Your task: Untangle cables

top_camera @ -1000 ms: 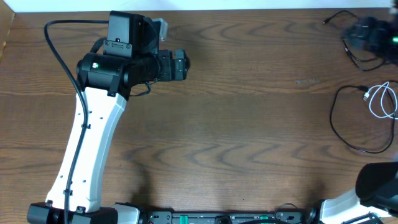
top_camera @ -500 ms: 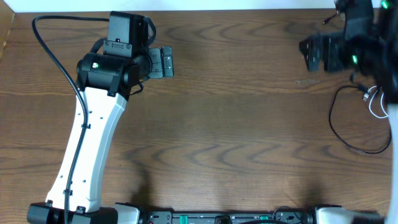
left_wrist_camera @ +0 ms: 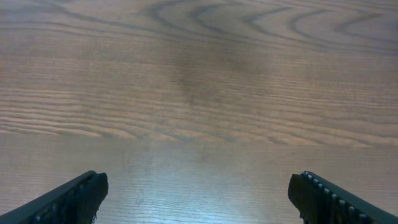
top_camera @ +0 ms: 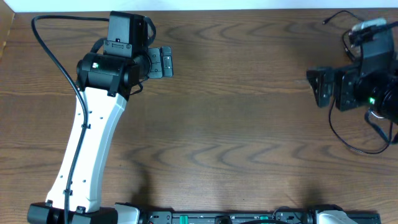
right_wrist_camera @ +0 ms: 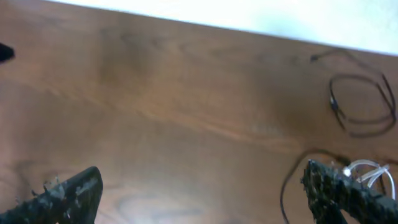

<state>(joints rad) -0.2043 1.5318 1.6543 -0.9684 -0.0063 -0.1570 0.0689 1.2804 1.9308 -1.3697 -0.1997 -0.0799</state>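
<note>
The cables lie at the table's far right. In the overhead view one black cable (top_camera: 336,132) curves out from under my right arm, and another black cable (top_camera: 334,17) shows near the back edge. The right wrist view shows a coiled black cable (right_wrist_camera: 363,102), a black loop (right_wrist_camera: 288,184) and a white cable (right_wrist_camera: 368,170) beside the right finger (right_wrist_camera: 341,190). My right gripper (top_camera: 318,88) (right_wrist_camera: 202,186) is open, holds nothing, and points left of the cables. My left gripper (top_camera: 166,62) (left_wrist_camera: 199,190) is open over bare wood, far from them.
The white left arm (top_camera: 87,143) runs from the front edge up the left side. The wooden table (top_camera: 249,124) ends in a pale back edge (right_wrist_camera: 280,18). A black wire (top_camera: 59,56) loops beside the left arm.
My right arm swung in from the far right corner and moved toward the front, now covering part of the cables. The left gripper drew back, turned, then held still.
</note>
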